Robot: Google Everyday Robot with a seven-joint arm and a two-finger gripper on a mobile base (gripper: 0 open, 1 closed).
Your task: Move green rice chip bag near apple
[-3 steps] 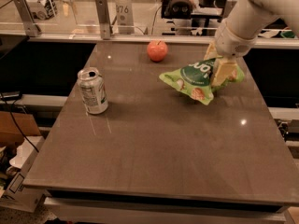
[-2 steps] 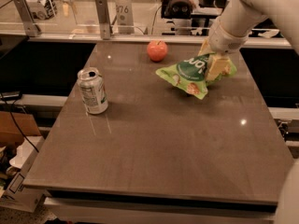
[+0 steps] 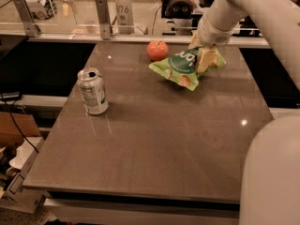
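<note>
— Surface and room, left to right?
— A brown cardboard box (image 3: 14,125) and floor clutter at far left, below the edge. Then a grey-brown bench (image 3: 164,153), smooth and shiny, dotted with a few light glints. Behind it, a clear panel (image 3: 70,13) on metal posts, with lab gear beyond. At far right, a white robot body (image 3: 274,172), close to the lens.
— Counts?
— One drink can (image 3: 93,92), silver and green, upright, opened, near the left edge. One apple (image 3: 157,50), orange-red, at the back edge, about mid-width. One green rice chip bag (image 3: 180,67), just right of the apple, near it yet not visibly touching, tilted with one corner pointing down toward the bench. One white arm (image 3: 243,8), reaching in from upper right.
— And the gripper (image 3: 205,60)?
— Over the back right of the bench, at the bag's right side. Jaws clenched on the green rice chip bag, pinching its upper right part.
— Bag resting or lifted?
— Hard to tell; only a shadow just beneath.
</note>
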